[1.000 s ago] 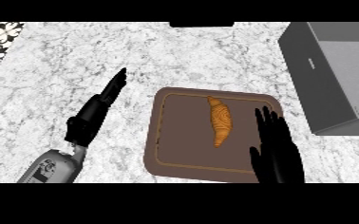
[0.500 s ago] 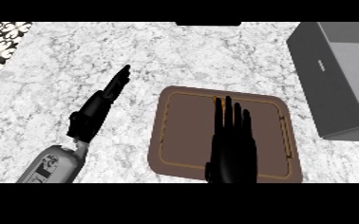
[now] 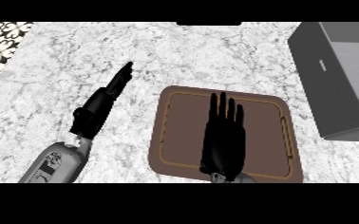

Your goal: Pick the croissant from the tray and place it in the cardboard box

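Note:
A brown tray (image 3: pixel 182 137) lies on the marble counter at lower centre. My right hand (image 3: pixel 223 140) is stretched flat over the middle of the tray, fingers straight and pointing away from me. It covers the spot where the croissant lay, so the croissant is hidden. The grey box (image 3: pixel 329 83) stands at the right edge, to the right of the tray and apart from it. My left hand (image 3: pixel 98 107) rests open on the counter left of the tray, fingers pointing up and to the right.
A dark patterned patch (image 3: pixel 10 31) shows at the counter's top left corner. A dark object (image 3: pixel 208 23) sits at the far edge, top centre. White marble counter (image 3: pixel 175 57) stretches between the tray and the far edge.
My right hand moved left from the tray's right side to over its middle, hiding the croissant. Since half a second ago it has barely moved. The left hand stayed put.

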